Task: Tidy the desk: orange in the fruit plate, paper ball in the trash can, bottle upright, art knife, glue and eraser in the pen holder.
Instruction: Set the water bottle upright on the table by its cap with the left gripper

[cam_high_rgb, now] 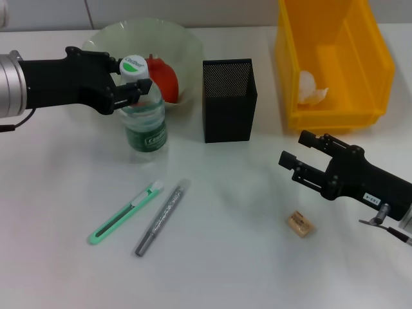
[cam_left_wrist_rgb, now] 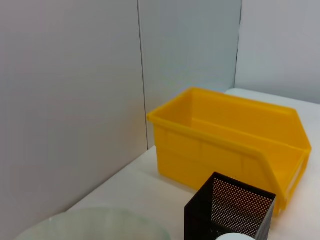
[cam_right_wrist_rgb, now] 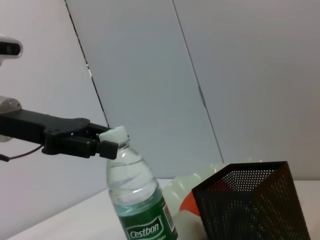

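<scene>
The left gripper (cam_high_rgb: 134,88) is pinched on the neck of the clear plastic water bottle with the green label (cam_high_rgb: 144,122), just under its white, green-topped cap (cam_high_rgb: 134,65), and the bottle stands upright on the white desk (cam_high_rgb: 232,257). Right behind it, the red-orange fruit (cam_high_rgb: 165,77) sits in the pale-green ruffled bowl (cam_high_rgb: 187,48). Beside that stands the tall black mesh pen holder (cam_high_rgb: 229,100), then the bright-yellow plastic bin (cam_high_rgb: 331,61) with the crumpled white paper ball (cam_high_rgb: 309,87) inside. Out front lie a green art knife (cam_high_rgb: 125,211) and a grey glue pen (cam_high_rgb: 162,217), side by side. The right gripper (cam_high_rgb: 291,154) hovers near the small tan eraser (cam_high_rgb: 301,223), fingers spread.
</scene>
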`<state>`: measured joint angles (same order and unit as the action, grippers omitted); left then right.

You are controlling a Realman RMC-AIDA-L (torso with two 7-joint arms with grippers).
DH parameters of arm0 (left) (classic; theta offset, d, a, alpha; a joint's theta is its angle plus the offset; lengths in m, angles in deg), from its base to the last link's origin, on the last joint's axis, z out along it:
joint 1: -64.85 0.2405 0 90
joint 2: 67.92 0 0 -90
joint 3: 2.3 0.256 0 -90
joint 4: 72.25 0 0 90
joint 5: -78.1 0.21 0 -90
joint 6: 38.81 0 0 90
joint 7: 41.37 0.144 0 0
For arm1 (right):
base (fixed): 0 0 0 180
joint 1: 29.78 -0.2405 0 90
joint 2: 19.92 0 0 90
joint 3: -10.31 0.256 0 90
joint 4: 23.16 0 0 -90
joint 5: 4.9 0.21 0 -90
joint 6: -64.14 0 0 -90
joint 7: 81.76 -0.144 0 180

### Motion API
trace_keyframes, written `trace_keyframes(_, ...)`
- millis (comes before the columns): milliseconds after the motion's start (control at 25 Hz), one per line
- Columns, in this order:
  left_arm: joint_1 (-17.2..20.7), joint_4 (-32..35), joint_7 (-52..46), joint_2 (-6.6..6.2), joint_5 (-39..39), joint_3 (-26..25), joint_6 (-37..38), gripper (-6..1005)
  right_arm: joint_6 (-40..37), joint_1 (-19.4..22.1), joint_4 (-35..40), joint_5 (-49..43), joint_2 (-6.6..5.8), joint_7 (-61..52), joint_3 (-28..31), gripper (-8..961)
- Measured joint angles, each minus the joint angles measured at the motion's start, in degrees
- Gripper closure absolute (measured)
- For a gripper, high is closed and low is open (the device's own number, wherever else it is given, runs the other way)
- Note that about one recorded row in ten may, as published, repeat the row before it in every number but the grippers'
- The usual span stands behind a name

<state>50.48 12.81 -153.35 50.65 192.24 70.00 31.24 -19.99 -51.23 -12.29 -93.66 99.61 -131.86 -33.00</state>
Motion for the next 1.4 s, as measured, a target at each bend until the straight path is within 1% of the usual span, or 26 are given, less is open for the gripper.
trace_keyframes(160,0.13,-1.63,2.06,0.03,-1.76,-0.2,0.0,560,0.0,-0.06,-0.2,0.0,0.0,0.0,-0.13,252)
trace_keyframes(440,0.21,-2.62,2.67,0.0,-2.4,-0.79,-0.3,560,0.0,-0.02,-0.23,0.0,0.0,0.0,-0.17,252)
trace_keyframes(560,-0.16,-4.03,3.02,-0.04,-2.44,-0.82,-0.78,559,0.0,-0.2,-0.27,0.0,0.0,0.0,-0.19,252)
trace_keyframes(960,-0.34,-5.04,4.85,-0.01,-2.52,-0.86,-1.27,513,0.02,-0.43,-0.32,0.0,0.0,0.0,-0.2,252)
trace_keyframes(1400,-0.58,-5.62,4.85,-0.06,-2.98,-2.09,-1.02,463,0.02,-0.53,-0.32,-0.01,0.0,0.0,-0.2,252)
